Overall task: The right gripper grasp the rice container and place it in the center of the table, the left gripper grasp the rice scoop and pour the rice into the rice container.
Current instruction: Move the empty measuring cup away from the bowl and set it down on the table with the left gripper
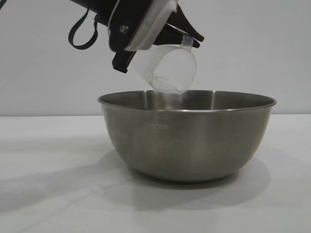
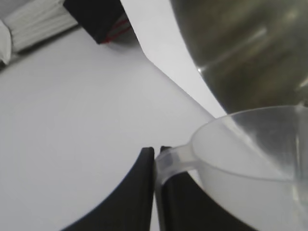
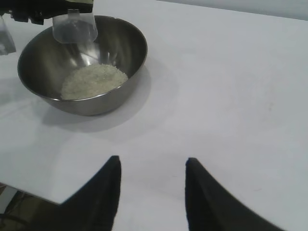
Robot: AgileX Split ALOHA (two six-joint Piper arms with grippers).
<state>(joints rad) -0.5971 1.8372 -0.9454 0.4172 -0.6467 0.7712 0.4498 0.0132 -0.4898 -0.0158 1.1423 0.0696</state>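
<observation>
The left tool (image 1: 192, 38) is clenched on the handle of the scoop (image 1: 167, 69), which is held tipped above the bowl (image 1: 187, 138), its mouth turned down over the bowl's inside. Grains could be spilled onto the table (image 1: 48, 194) if the scoop is swung beyond the rim while some cling inside. Only the right wrist view shows the rice (image 3: 94, 80) heaped inside the bowl; the pinch on the handle is shown closely only by the left wrist view. The right tool (image 3: 153, 192) is released, parked well apart from the bowl.

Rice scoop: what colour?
Translucent, colourless plastic; the rice scoop shows best in the exterior view, tipped over the rice container.
</observation>
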